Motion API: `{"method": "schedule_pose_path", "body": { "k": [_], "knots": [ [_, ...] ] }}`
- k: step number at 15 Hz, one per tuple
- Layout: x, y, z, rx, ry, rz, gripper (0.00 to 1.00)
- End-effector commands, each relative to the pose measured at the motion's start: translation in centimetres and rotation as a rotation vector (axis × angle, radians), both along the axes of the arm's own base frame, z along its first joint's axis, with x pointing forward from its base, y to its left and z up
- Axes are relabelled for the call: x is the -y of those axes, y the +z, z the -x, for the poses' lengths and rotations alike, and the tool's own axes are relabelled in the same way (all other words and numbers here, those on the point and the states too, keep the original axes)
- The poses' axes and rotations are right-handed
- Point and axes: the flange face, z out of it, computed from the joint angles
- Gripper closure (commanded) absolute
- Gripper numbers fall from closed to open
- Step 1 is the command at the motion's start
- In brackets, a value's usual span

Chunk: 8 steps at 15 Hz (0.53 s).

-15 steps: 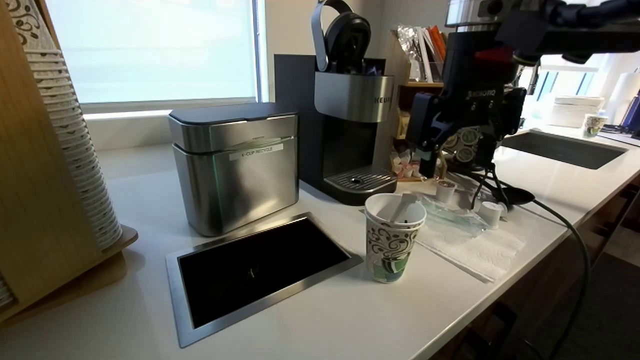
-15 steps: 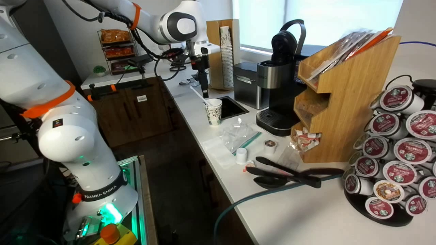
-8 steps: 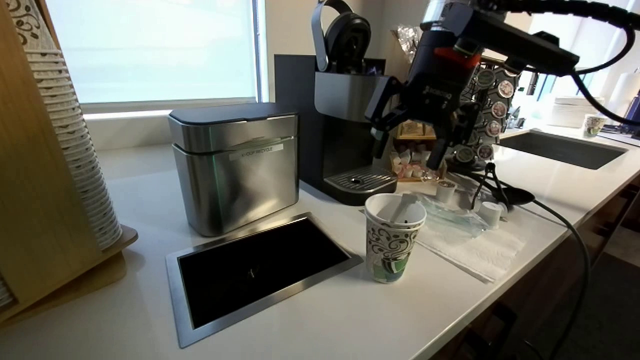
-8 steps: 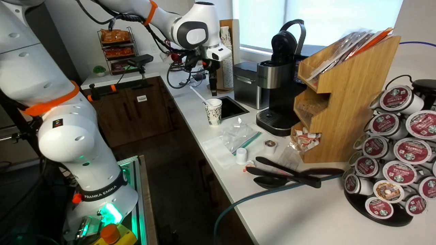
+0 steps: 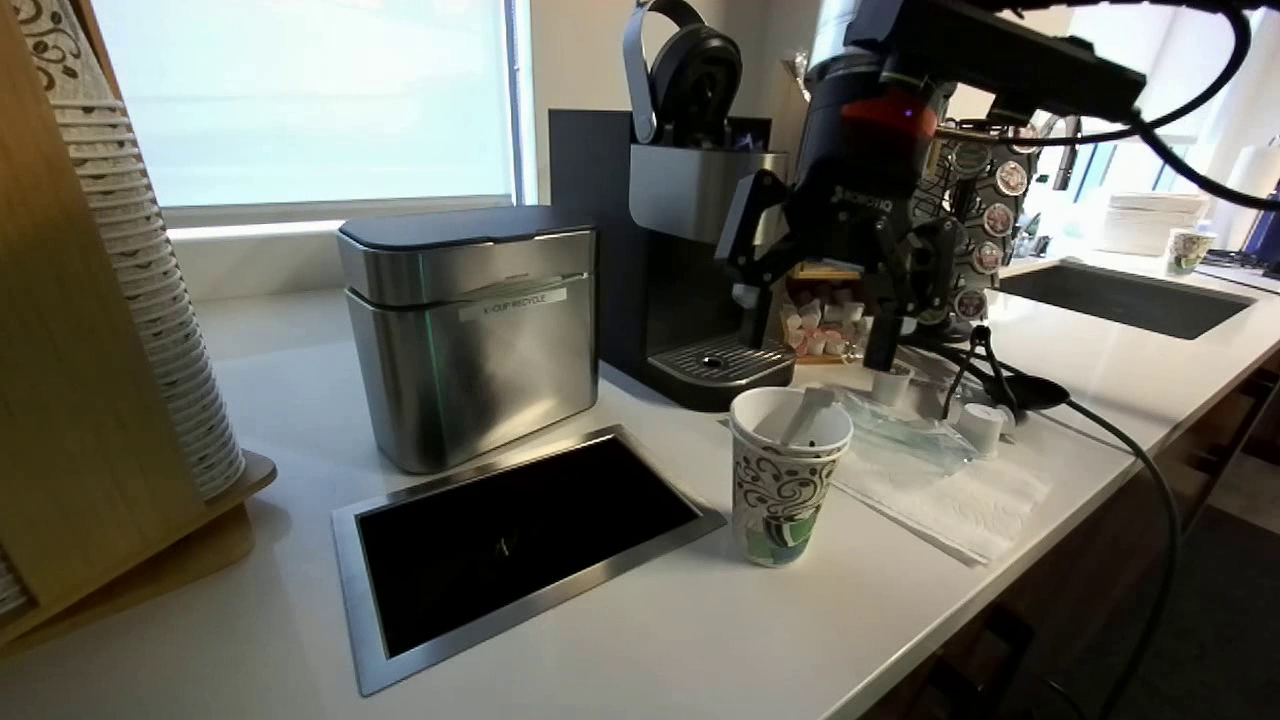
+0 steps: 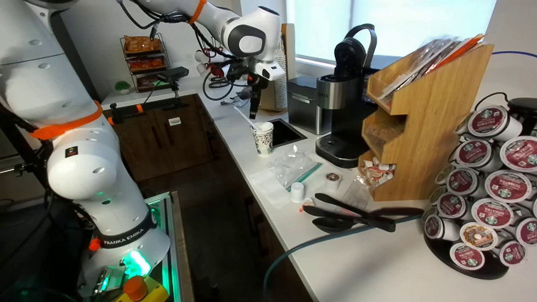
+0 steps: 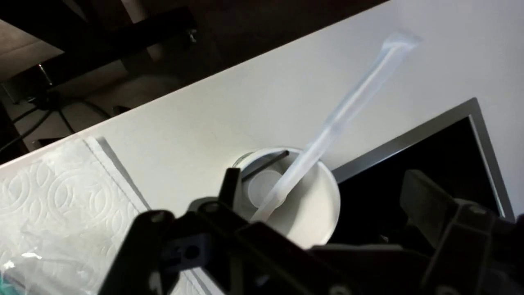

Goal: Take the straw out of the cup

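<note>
The white paper cup with green printing stands upright on the counter; it also shows in an exterior view and the wrist view. The pale straw leans out over its rim; it shows in both exterior views. Its lower end is hidden in the wrist view. A thin dark stick also lies inside the cup. My gripper is open and empty, with its fingers wide apart and pointing down; it also shows in an exterior view. In the wrist view the gripper's fingers lie either side of the cup mouth.
A metal-framed opening is beside the cup. A coffee machine and a steel bin stand behind. A paper towel and plastic bag lie nearby. Black utensils and a wooden organizer stand farther along.
The gripper has swung from a side-on angle to show both fingers spread, moving left and a little lower in an exterior view. The cup and straw have not moved.
</note>
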Motion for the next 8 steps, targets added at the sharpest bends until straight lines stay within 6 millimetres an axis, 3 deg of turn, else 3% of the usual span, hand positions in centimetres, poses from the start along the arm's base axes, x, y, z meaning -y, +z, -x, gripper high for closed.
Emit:
{"method": "schedule_pose_path", "body": {
  "k": [1, 8],
  "knots": [
    [-0.7, -1.6, -2.0, -0.083, 0.000, -0.055, 0.00],
    [-2.5, -4.1, -3.6, -0.184, 0.012, -0.101, 0.00]
  ]
}}
